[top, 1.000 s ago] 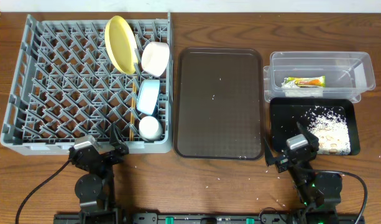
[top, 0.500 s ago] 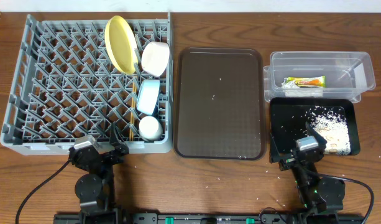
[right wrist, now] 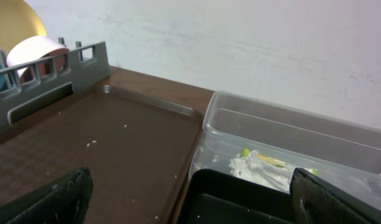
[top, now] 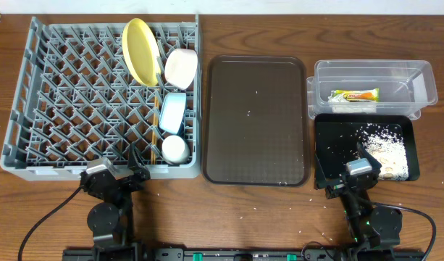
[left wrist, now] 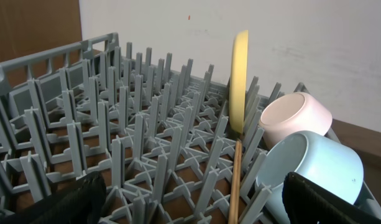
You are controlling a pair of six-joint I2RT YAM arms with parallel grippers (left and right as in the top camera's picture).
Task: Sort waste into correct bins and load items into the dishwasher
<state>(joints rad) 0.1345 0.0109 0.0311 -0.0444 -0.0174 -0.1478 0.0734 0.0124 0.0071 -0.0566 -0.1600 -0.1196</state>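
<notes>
The grey dish rack (top: 69, 101) holds the yellow plate (top: 138, 51), the white bowl (top: 181, 67), the light blue bowl (top: 172, 112), a pale cup (top: 174, 149) and wooden chopsticks (top: 156, 129). In the left wrist view the plate (left wrist: 240, 81), both bowls (left wrist: 296, 117) (left wrist: 314, 165) and a chopstick (left wrist: 234, 180) show. The snack wrapper (top: 355, 95) lies in the clear container (top: 417, 80). Rice crumbs (top: 384, 148) lie in the black tray (top: 330, 156). My left gripper (top: 114, 180) is open and empty at the rack's near edge. My right gripper (top: 350, 183) is open and empty at the black tray's near edge.
The brown serving tray (top: 256, 119) lies between rack and bins with a few crumbs on it. Stray crumbs dot the wood in front of it. In the right wrist view the brown tray (right wrist: 103, 149), the clear container (right wrist: 289, 134) and the black tray (right wrist: 240, 199) show.
My right gripper has moved a little to the right, still at the black tray's near edge. The left arm has not moved.
</notes>
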